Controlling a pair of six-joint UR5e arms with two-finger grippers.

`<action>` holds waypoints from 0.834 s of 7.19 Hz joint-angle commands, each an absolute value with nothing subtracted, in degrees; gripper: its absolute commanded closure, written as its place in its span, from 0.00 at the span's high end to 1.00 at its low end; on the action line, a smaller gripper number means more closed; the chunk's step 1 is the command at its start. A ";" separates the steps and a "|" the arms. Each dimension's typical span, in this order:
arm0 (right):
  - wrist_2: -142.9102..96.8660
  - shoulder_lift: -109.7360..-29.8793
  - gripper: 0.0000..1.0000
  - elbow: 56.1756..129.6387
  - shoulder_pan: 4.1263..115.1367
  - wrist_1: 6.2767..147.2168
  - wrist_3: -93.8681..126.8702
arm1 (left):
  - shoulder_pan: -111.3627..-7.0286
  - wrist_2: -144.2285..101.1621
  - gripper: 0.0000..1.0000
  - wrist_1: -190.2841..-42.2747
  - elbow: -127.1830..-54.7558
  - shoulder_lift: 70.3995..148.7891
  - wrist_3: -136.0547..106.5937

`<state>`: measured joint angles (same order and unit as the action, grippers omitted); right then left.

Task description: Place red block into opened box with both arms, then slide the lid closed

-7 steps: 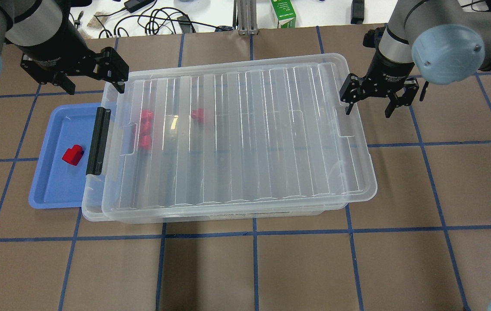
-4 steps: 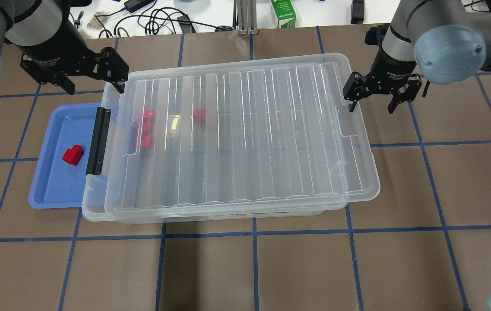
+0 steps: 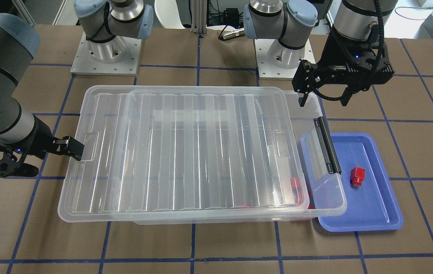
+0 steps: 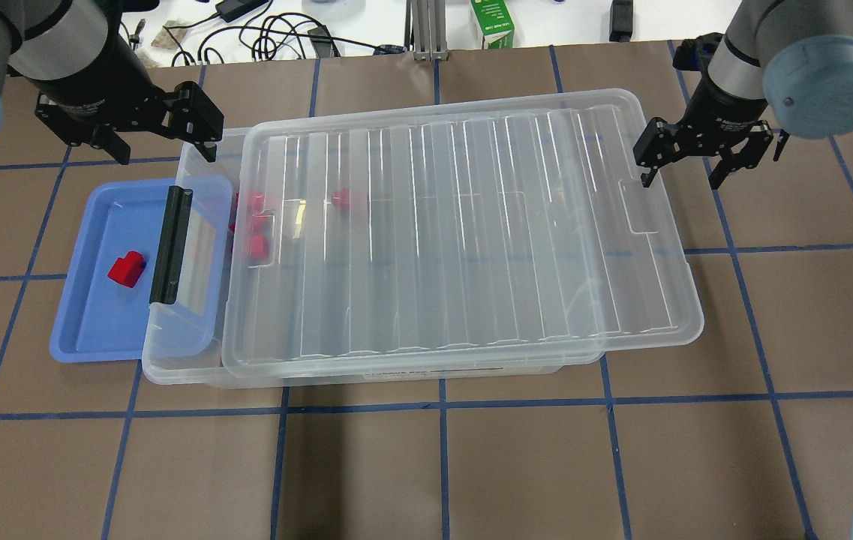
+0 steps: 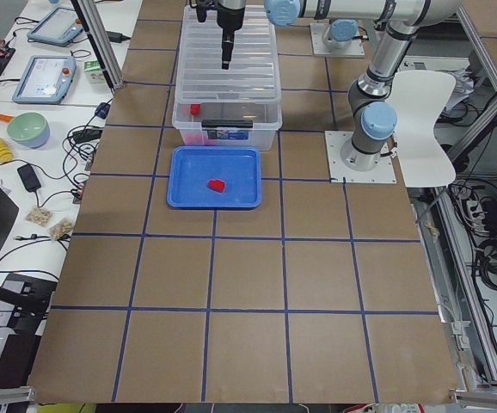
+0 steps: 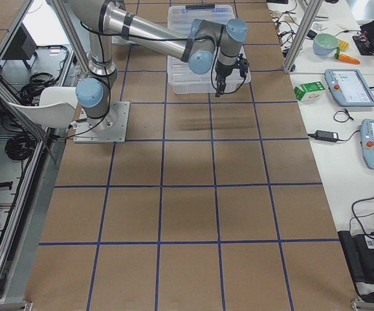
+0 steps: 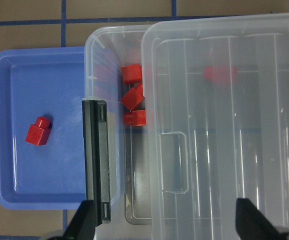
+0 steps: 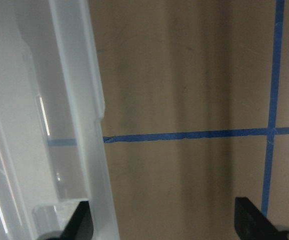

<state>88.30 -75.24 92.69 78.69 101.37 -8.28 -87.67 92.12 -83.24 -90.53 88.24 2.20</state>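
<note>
**Operator:** What is the biggest thing in front of you?

**Robot:** The table [image 4: 441, 465]. On it is the box [image 4: 184, 352], lying lengthwise, nearer the table's far edge than its near one.

**Operator:** And the lid?

**Robot:** The lid [image 4: 464, 232] lies flat on top of the box, shifted toward the table's right end. It overhangs the box's right short rim and leaves a strip of the box open at the left end.

**Operator:** What is at that left end?

**Robot:** A blue tray [image 4: 96, 315] sits on the table there, with its rim tucked just under the box's rim. The black latch bar [image 4: 171, 244] runs along that short rim of the box.

**Operator:** How are your claws?

**Robot:** My left claw [image 4: 167, 157] hangs above the box's far left corner, jaws spread wide and empty. My right claw [image 4: 681, 180] is also spread wide and grips nothing. One of its jaws is at the lid's right short rim, just beside the notch, though I cannot tell whether it touches. The other is out over bare table.

**Operator:** Where is the red block?

**Robot:** The red block [image 4: 127, 269] lies on the tray, toward the tray's box-side edge and about midway along it. The other red blocks [image 7: 132, 97] lie inside the box near its left end. Three are in the open strip and one is under the lid.
</note>
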 commanded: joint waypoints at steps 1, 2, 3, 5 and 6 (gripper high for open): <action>88.42 -75.32 1.00 92.29 76.30 100.99 -10.80 | -87.63 92.11 1.00 -83.23 -90.53 88.24 2.20; 89.55 -75.32 1.00 92.20 75.85 100.99 -10.98 | -87.63 92.11 1.00 -83.23 -90.53 88.24 2.20; 89.91 -75.50 1.00 92.11 75.33 100.90 -10.99 | -87.63 92.20 1.00 -83.23 -90.53 88.24 2.20; 90.17 -75.41 1.00 92.20 74.19 101.16 -14.92 | -87.63 92.20 1.00 -83.23 -90.53 88.24 2.20; 90.09 -75.41 1.00 92.20 72.87 100.99 -16.25 | -87.71 92.11 1.00 -83.23 -90.53 88.33 2.20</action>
